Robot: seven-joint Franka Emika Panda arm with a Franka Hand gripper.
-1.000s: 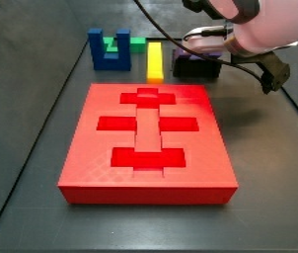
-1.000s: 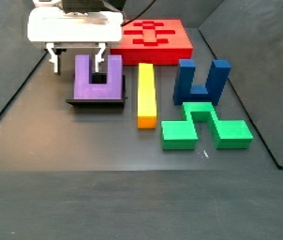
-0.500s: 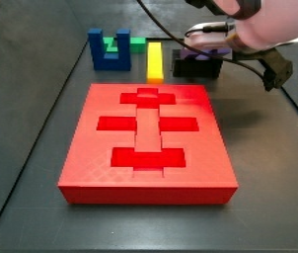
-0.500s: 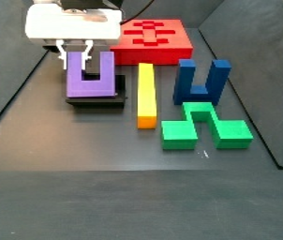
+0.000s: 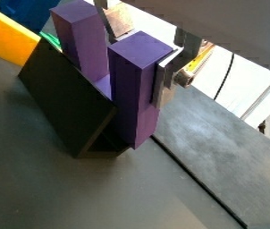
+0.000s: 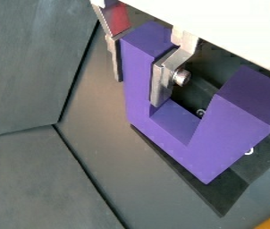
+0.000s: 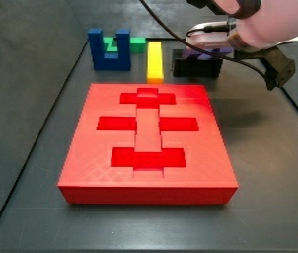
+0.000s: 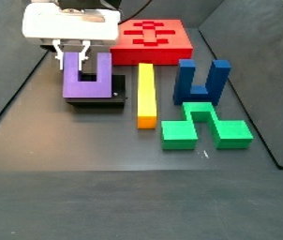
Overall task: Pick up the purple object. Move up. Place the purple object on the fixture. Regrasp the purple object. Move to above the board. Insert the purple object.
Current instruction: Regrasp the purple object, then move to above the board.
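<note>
The purple object (image 8: 88,77), a U-shaped block, stands prongs-up on the black fixture (image 8: 100,102) at the left of the floor. My gripper (image 8: 73,58) reaches down from above and is shut on one prong of it. In both wrist views the silver fingers (image 6: 167,76) press flat against that prong (image 5: 135,80); the second prong (image 5: 81,36) stands free. In a side view my gripper (image 7: 202,47) hides most of the block above the fixture (image 7: 195,68). The red board (image 7: 148,148) with cross-shaped slots lies apart from them, also in a side view (image 8: 156,36).
A yellow bar (image 8: 145,94) lies next to the fixture. A dark blue U block (image 8: 201,81) and a green block (image 8: 204,127) stand beyond it. Black walls slope up at the floor's sides.
My gripper has shifted slightly sideways and its fingers now close on one prong. The purple object has moved slightly with it on the fixture.
</note>
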